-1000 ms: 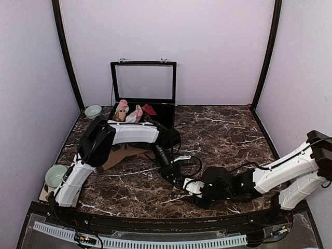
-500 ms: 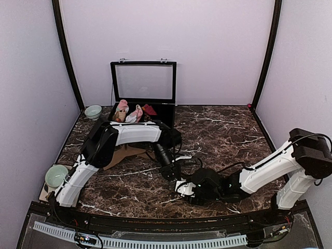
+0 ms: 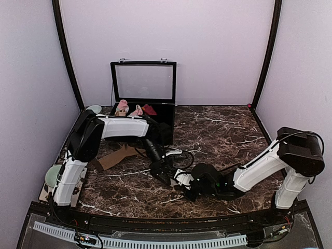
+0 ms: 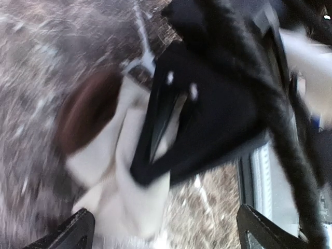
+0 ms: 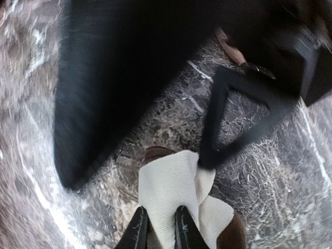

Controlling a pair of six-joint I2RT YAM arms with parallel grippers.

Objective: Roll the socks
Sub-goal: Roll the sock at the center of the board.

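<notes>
A cream sock [image 5: 174, 189] with dark brown patches [image 5: 233, 234] lies bunched on the marble table near the front middle. My right gripper [image 5: 161, 228] is shut on a fold of its cream fabric. In the left wrist view the same sock [image 4: 129, 197] shows blurred, with a brown patch [image 4: 88, 109], and the black right gripper [image 4: 207, 114] sits on it. My left gripper [image 4: 166, 233] hangs wide open just over the sock, holding nothing. From above, the left gripper [image 3: 166, 174] and the right gripper [image 3: 188, 184] almost meet. A tan-brown sock [image 3: 116, 155] lies flat under the left arm.
An open black case [image 3: 143, 81] stands at the back with pink-and-white bundles [image 3: 128, 110] and a dark red one [image 3: 149, 109] inside. A pale green bowl [image 3: 52, 175] sits at the left edge. A black cable [image 3: 182, 155] loops out from the left gripper's wrist.
The left gripper has opened wide and let go of the cream sock. The right gripper has slid left and closed on the sock's fabric.
</notes>
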